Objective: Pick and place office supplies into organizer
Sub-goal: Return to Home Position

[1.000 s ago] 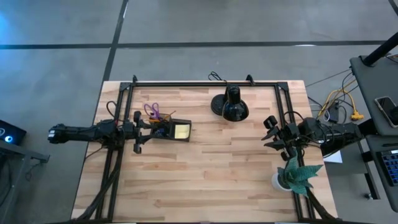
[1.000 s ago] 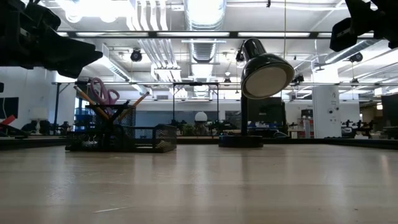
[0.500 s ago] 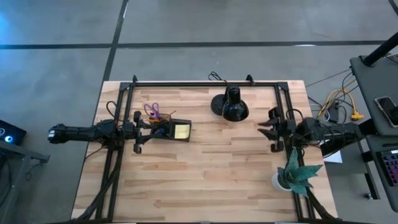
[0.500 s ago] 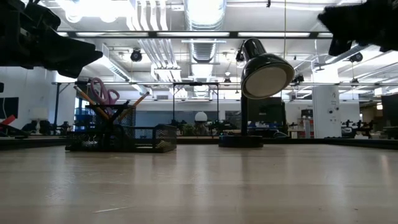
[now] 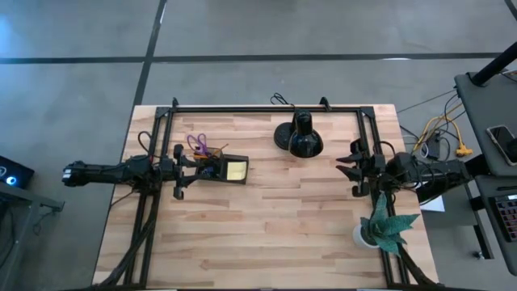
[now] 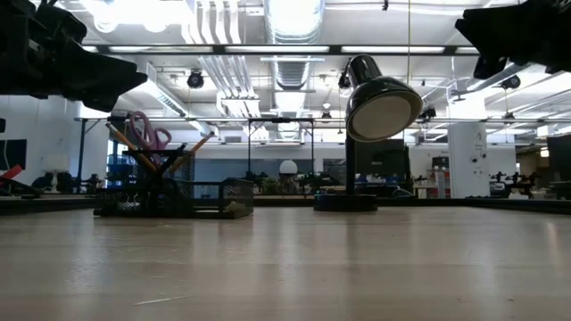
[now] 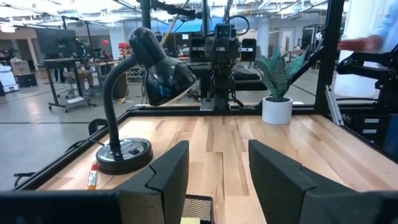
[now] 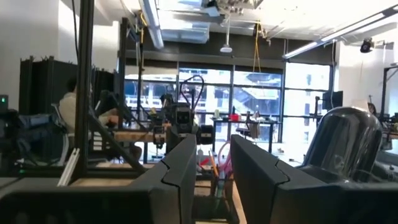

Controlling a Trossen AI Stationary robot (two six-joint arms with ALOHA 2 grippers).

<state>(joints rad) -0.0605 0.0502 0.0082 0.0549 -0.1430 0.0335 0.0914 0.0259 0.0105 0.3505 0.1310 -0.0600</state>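
"What's underfoot in here?"

"Bare grey concrete floor (image 5: 323, 28), crossed by dark seams (image 5: 242, 58)."

"And overhead?"

"An open ceiling with silver ducts (image 6: 293, 71) and pipes. Long strip lights (image 6: 294, 49) glare white."

"Any windows?"

"A tall wall of glass (image 8: 261, 93) in dark frames at the far end, with daylight behind it. A white column (image 6: 464, 160) stands off to one side."

"Furniture?"

"The pale plank worktop (image 5: 266, 234) in the middle, and a grey desk (image 5: 485, 194) just beside it with yellow cables (image 5: 452, 133) trailing. There are more benches farther off, a dark monitor (image 7: 56, 42), and a person (image 8: 67, 106) sitting at one of them."
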